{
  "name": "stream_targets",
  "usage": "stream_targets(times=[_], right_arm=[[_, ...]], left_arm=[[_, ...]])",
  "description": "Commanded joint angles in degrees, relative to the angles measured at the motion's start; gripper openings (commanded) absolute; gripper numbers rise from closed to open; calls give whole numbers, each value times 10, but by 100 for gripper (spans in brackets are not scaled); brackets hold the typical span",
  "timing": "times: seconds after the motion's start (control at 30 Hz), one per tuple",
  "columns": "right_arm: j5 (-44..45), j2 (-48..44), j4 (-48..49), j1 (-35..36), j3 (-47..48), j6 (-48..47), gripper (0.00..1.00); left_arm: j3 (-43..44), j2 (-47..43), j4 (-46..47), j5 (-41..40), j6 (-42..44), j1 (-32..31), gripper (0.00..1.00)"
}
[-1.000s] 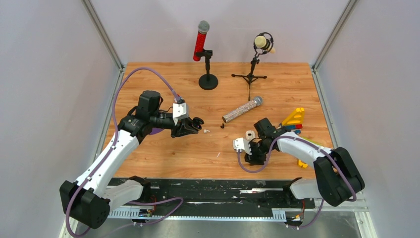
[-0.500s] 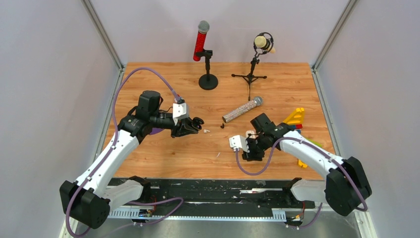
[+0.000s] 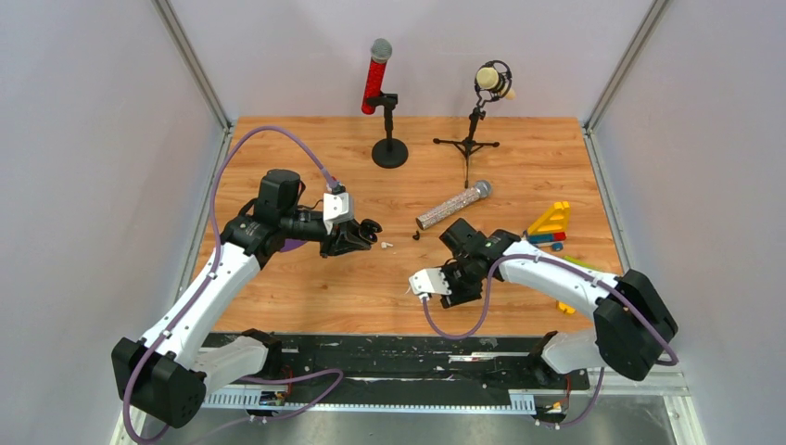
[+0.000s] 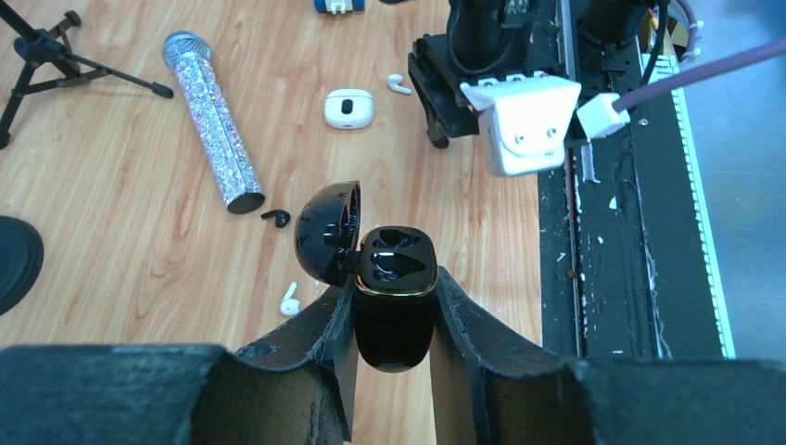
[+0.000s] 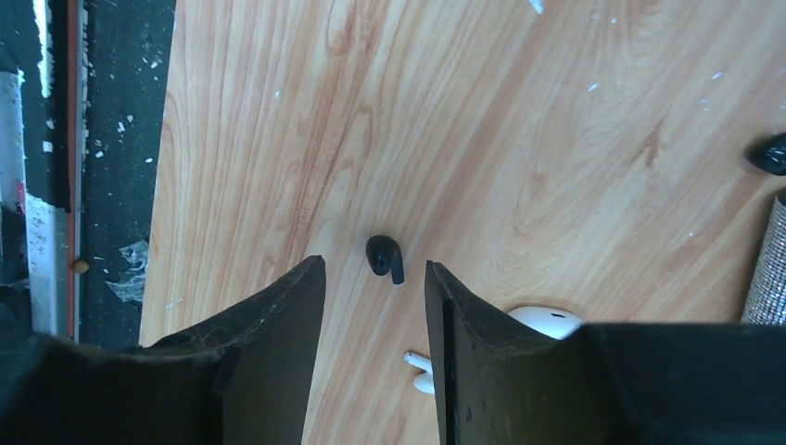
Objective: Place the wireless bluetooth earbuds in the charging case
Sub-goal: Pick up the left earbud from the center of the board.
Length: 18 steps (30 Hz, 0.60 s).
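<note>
My left gripper (image 4: 394,283) is shut on a glossy black charging case (image 4: 397,306), held upright with its lid (image 4: 326,232) swung open and both wells empty. Below it on the wood lie a white earbud (image 4: 290,301) and a black earbud (image 4: 274,218). My right gripper (image 5: 375,266) points down at the table, open and holding nothing. A black earbud (image 5: 385,257) lies just past its fingertips, in line with the gap. A white earbud (image 5: 420,368) and a closed white case (image 5: 547,321) lie beside the right finger. In the top view the right gripper (image 3: 451,278) is right of the left gripper (image 3: 360,236).
A glitter microphone (image 3: 452,206) lies mid-table. A red microphone on a round stand (image 3: 377,79) and a cream one on a tripod (image 3: 491,82) are at the back. Coloured toy blocks (image 3: 551,222) sit right. A black rail (image 3: 399,357) runs along the near edge.
My right arm has risen a little and turned, with its gripper over the black earbud. The left arm and the case it holds have not moved.
</note>
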Motion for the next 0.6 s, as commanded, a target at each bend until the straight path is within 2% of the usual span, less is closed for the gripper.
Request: stream_targets(times=[0.0, 0.57], right_arm=[[50, 19, 1, 20, 11, -18, 45], [127, 95, 2, 62, 20, -10, 43]], left_arm=[[4, -4, 4, 4, 11, 0, 19], [1, -2, 4, 3, 14, 0, 19]])
